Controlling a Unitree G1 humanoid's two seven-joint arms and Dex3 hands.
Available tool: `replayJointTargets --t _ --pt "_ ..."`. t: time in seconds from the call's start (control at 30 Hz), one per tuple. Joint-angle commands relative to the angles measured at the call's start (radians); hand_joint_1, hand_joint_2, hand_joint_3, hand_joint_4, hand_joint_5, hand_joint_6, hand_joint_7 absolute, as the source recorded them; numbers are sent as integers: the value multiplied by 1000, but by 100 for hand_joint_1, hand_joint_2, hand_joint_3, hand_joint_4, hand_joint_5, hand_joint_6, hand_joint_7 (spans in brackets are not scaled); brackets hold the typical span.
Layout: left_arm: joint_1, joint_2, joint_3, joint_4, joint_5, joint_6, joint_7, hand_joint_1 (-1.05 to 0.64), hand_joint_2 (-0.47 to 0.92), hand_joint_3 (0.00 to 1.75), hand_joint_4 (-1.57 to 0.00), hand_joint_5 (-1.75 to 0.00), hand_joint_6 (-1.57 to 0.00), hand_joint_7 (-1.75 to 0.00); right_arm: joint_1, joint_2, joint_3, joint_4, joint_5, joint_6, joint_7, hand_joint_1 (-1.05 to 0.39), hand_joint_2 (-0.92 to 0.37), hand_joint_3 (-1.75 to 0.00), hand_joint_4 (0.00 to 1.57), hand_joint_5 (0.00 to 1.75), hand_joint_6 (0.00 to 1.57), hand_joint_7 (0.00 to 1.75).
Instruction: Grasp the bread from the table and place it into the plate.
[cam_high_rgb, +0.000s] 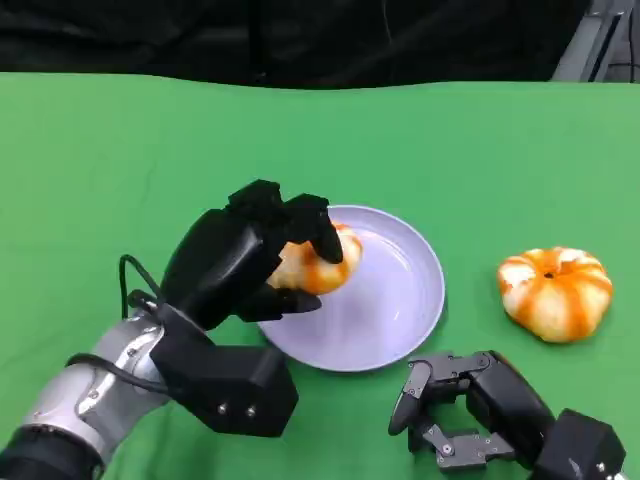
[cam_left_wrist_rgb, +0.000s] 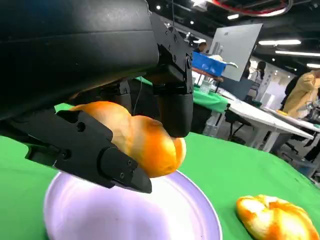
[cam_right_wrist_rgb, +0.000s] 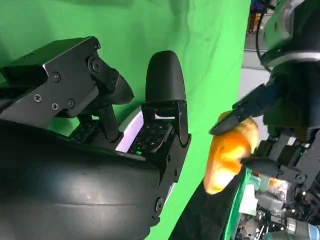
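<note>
over the left part of the pale lavender plate (cam_high_rgb: 400, 300), just left of the frame's centre in the head view, the left hand (cam_high_rgb: 250, 255) is holding the bread (cam_high_rgb: 318, 262), an orange-glazed bun, with black fingers (cam_high_rgb: 312, 225) wrapping over its top and another finger (cam_high_rgb: 285, 302) tucking in under it. from the left wrist view the bread (cam_left_wrist_rgb: 145, 142) is sitting clamped between a lower finger (cam_left_wrist_rgb: 90, 150) and an upper one (cam_left_wrist_rgb: 175, 107), and it is hanging just above the plate (cam_left_wrist_rgb: 190, 215) rather than resting on it, with a sliver of light showing under the bun. the plate is lying flat on the green table (cam_high_rgb: 120, 160), in the middle of the head view. off to the right of the frame a second bread (cam_high_rgb: 555, 292), striped orange and white, is lying on the cloth well apart from the plate, and it is showing again at the lower right of the left wrist view (cam_left_wrist_rgb: 277, 220). down at the lower right of the head view the right hand (cam_high_rgb: 455, 405) is resting near the plate's near rim, fingers loosely curling and holding nothing. in the right wrist view those fingers (cam_right_wrist_rgb: 165, 80) are spreading apart over the green cloth with the plate's pale rim (cam_right_wrist_rgb: 131, 131) peeking between them, and across at the right of that picture the left hand (cam_right_wrist_rgb: 280, 115) is showing with the bread (cam_right_wrist_rgb: 227, 155) in its grip.
</note>
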Motion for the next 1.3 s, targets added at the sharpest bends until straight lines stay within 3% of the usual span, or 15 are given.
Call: replayJointTargets --t 0.03,0.3,0.5,0.93,1.17,1.23,1.3 --pt "-55 -9 -9 68 -14 -18 -15 -14 92 1 -46 -175 -45 -153 4 1 0 -8 16 8 12 19 -56 -111 101 134 100 106" --pt "-101 -33 -7 157 -74 -21 -92 -14 92 1 -45 -175 -51 -141 7 10 -5 -16 21 26 19 15 -56 -110 101 132 103 103" --pt "-117 -49 -10 182 -91 -9 -138 -15 92 1 -44 -174 -48 -146 9 8 0 -26 10 29 14 14 -57 -108 102 134 104 103" --pt "-183 -91 -23 275 -112 -9 -223 -12 87 0 -50 -164 -62 -120 13 5 24 -28 -48 -3 -42 10 -50 -113 103 139 103 105" --pt "-198 -111 -25 291 -121 -5 -271 -9 87 0 -48 -160 -59 -122 12 5 35 -25 -48 -5 -49 11 -49 -116 101 138 102 105" --pt "-206 -119 -30 299 -118 -1 -281 -10 85 1 -54 -148 -67 -107 12 6 38 -22 -48 -2 -48 12 -49 -115 102 138 101 105" --pt "-215 -126 -33 317 -116 -4 -285 -11 86 1 -56 -145 -69 -104 12 10 39 -21 -42 1 -44 13 -50 -114 102 137 101 106"
